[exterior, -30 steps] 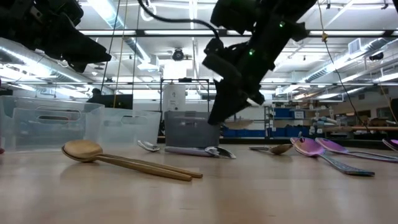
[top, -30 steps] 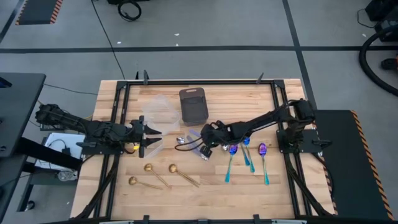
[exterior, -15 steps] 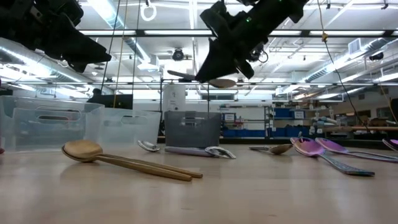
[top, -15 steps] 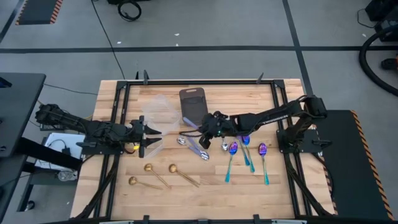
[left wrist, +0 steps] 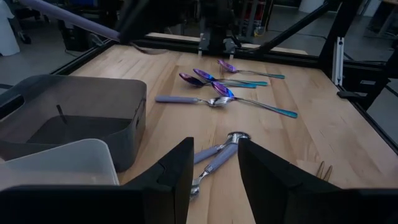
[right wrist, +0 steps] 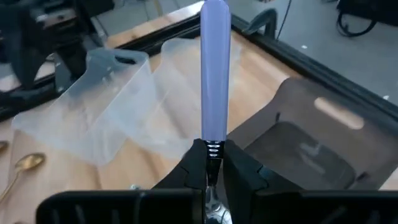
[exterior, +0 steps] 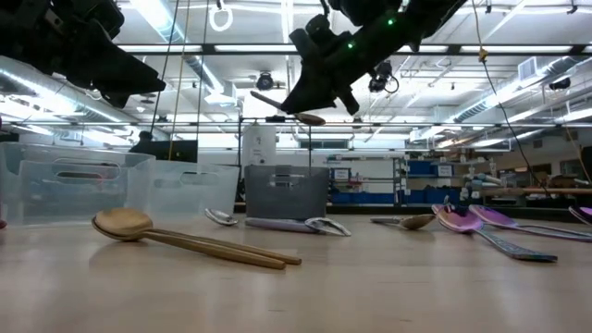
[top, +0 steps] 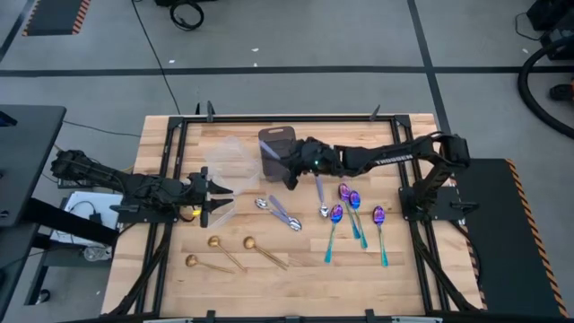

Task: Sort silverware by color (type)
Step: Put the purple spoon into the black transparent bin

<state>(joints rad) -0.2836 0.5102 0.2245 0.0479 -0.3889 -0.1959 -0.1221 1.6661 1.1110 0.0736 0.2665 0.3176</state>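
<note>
My right gripper (top: 292, 170) hangs above the near edge of the dark grey tray (top: 278, 148), shut on a silver spoon with a lavender handle (exterior: 287, 108). Two similar spoons (top: 280, 212) lie side by side on the table, and a third (top: 320, 194) lies to their right. Four purple-bowled spoons with teal handles (top: 355, 215) lie flat further right. Three gold spoons (top: 235, 251) lie near the front edge. My left gripper (top: 224, 197) hovers open by the clear tubs (top: 229, 163), touching nothing. My right gripper pinches the spoon between its two fingers (right wrist: 194, 163) at the neck (right wrist: 212, 148), where the lavender handle meets the metal. The handle (right wrist: 215, 62) sticks out forward past the fingertips, along the fingers. The spoon is lifted clear, roughly level, high above the tray.
The tray (right wrist: 311, 146) stands at the table's far middle, with two clear tubs (right wrist: 106, 106) to its left. The left wrist view shows the tray wall (left wrist: 81, 121) and a tub rim (left wrist: 59, 165) close to my left gripper (left wrist: 211, 177). A black frame runs round the table.
My right gripper has risen from the table beside the silver spoons, carrying one spoon up with it, and has moved toward the far edge and slightly left, to above the tray's near edge. The other spoons have stayed where they lay.
</note>
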